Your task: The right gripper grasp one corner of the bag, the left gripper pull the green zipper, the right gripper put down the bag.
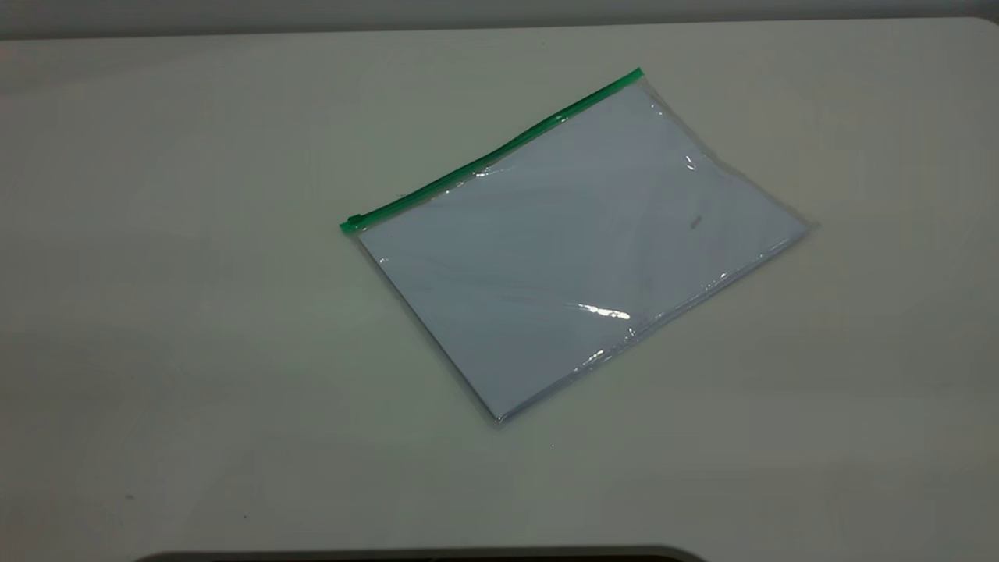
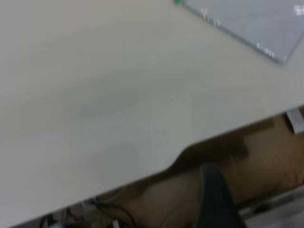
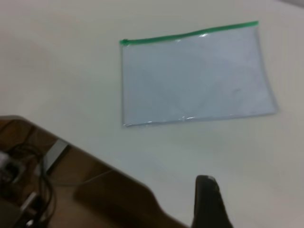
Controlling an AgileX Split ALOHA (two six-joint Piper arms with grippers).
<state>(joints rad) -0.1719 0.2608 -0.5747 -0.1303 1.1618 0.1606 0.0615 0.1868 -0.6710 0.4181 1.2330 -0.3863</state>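
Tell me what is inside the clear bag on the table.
Inside the bag, pale bluish-white sheets fill nearly its whole area. Only the top sheet shows; anything beneath it is covered. The green zipper runs along one long edge.

My exterior camera looks steeply down on the worktop [image 1: 156, 312], with the bag [image 1: 577, 250] right of centre. My left wrist camera sits off the worktop's edge, catching only a corner of the bag [image 2: 256, 23]. My right wrist camera, also beyond the edge, frames the whole bag [image 3: 194, 76]. All three share it.
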